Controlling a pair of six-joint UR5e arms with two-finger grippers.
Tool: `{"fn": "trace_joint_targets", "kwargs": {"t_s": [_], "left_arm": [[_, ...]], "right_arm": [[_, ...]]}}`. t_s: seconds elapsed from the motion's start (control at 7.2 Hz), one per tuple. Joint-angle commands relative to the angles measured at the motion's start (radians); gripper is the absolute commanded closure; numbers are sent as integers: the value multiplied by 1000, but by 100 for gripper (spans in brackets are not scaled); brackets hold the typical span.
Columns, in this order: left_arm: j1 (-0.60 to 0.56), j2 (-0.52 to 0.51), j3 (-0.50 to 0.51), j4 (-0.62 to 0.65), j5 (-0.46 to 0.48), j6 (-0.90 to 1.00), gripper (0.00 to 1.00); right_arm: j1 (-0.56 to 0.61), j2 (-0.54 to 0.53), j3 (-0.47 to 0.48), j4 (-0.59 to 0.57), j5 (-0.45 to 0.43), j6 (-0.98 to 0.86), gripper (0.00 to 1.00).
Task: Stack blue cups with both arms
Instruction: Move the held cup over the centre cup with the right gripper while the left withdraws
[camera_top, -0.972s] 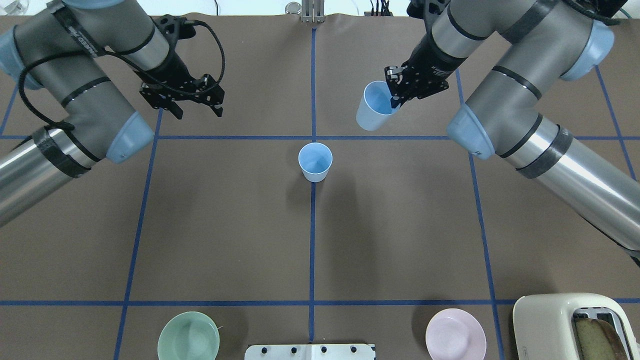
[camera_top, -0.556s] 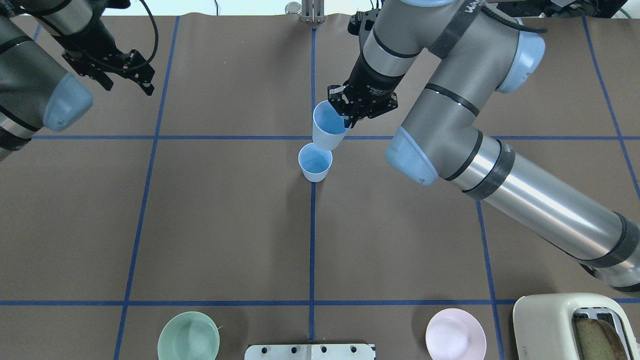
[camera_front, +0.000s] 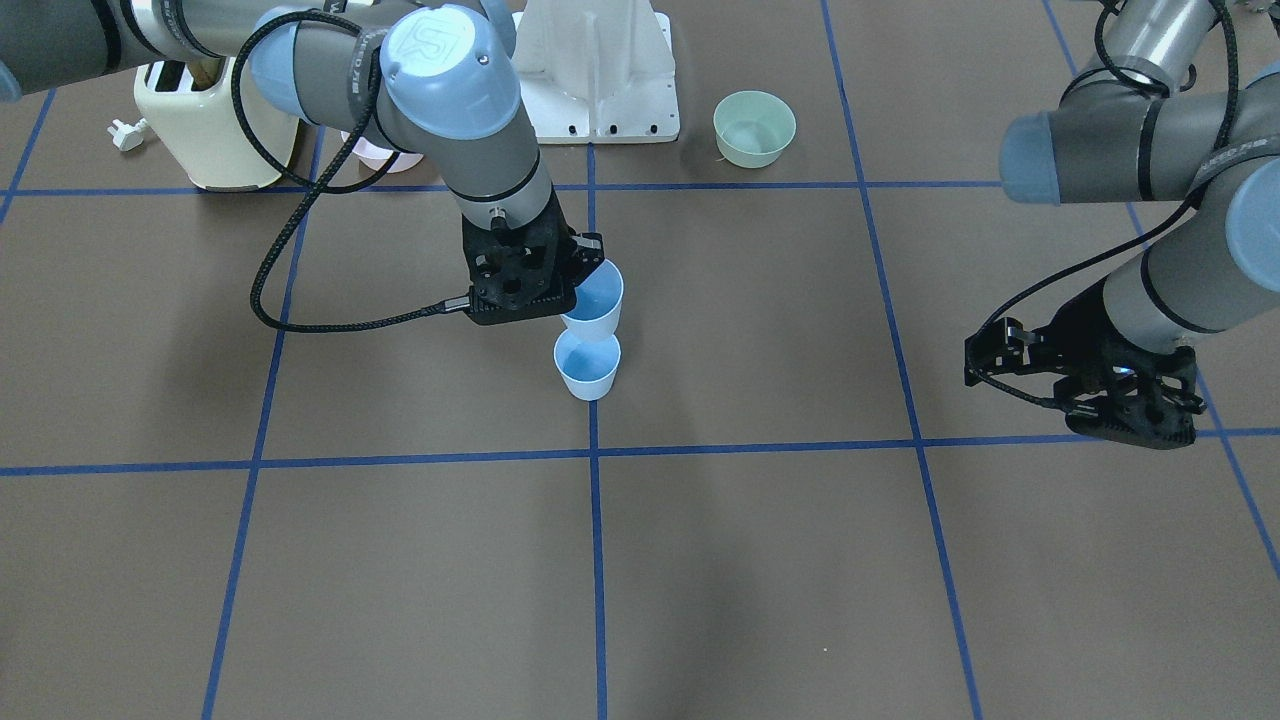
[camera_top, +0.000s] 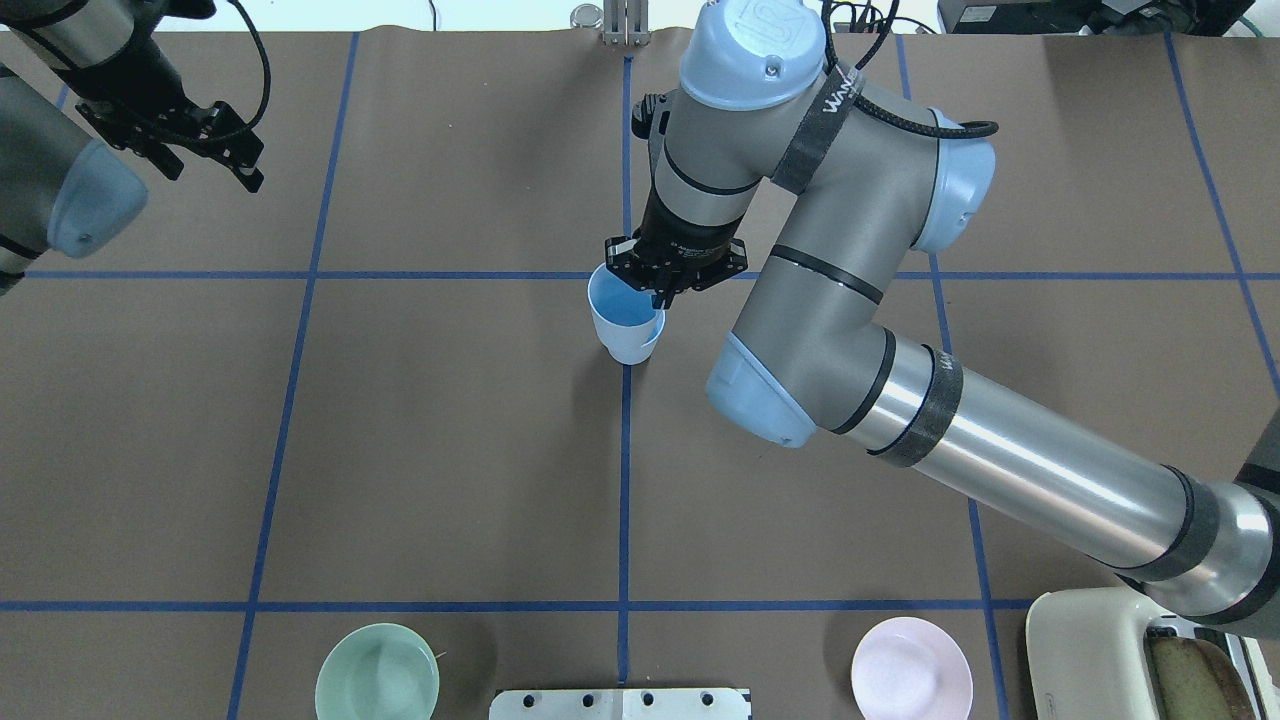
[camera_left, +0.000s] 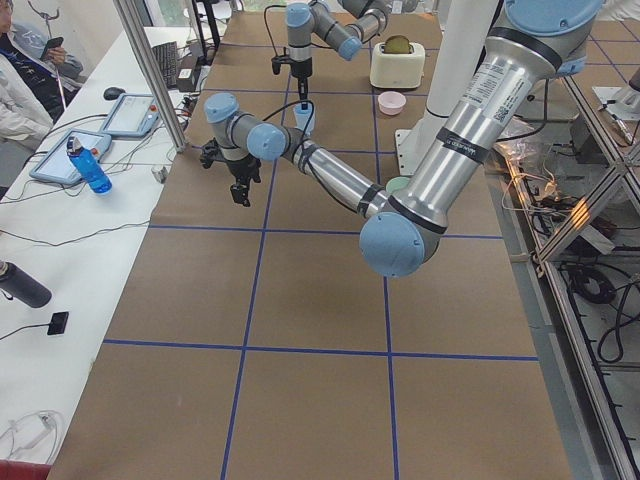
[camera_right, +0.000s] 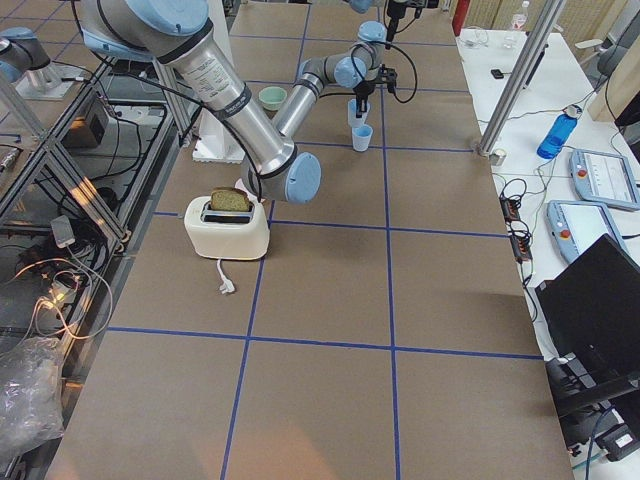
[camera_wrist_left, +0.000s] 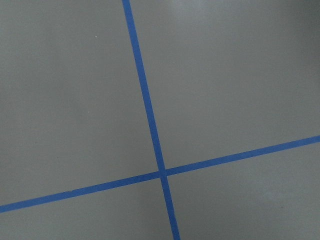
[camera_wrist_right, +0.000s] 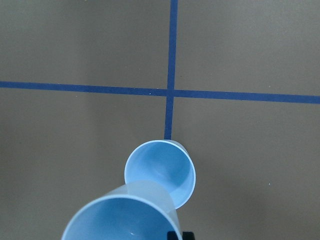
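One pale-blue cup (camera_front: 588, 367) stands upright on the centre tape line. My right gripper (camera_front: 572, 290) is shut on the rim of the second blue cup (camera_front: 595, 300) and holds it upright, just above the standing one and apart from it. In the overhead view the held cup (camera_top: 622, 315) covers nearly all of the standing cup, and the right gripper (camera_top: 660, 298) pinches its far-right rim. The right wrist view shows the held cup (camera_wrist_right: 125, 217) over the standing cup (camera_wrist_right: 162, 172). My left gripper (camera_top: 212, 178) is open and empty at the far left.
A mint-green bowl (camera_top: 377, 672) and a pink bowl (camera_top: 911, 668) stand near the table's near edge. A cream toaster (camera_top: 1110, 650) with bread is at the near right corner. The white base plate (camera_top: 620, 703) lies between the bowls.
My right arm has carried the held cup leftwards and nearer, from right of centre to over the standing cup. My left arm has drawn back to the far left, still open.
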Motion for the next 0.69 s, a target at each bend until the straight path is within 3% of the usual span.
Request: {"fn": "trace_joint_targets", "kwargs": {"t_s": [0.0,0.56], "left_arm": [[1,3,1,-3,0,2,2],[1,5,6,-6,0,1,3]], "right_arm": [[-3,-12,-4,3,-10,-14,100],[-5,-9,-10,6,-39,-16,100]]}}
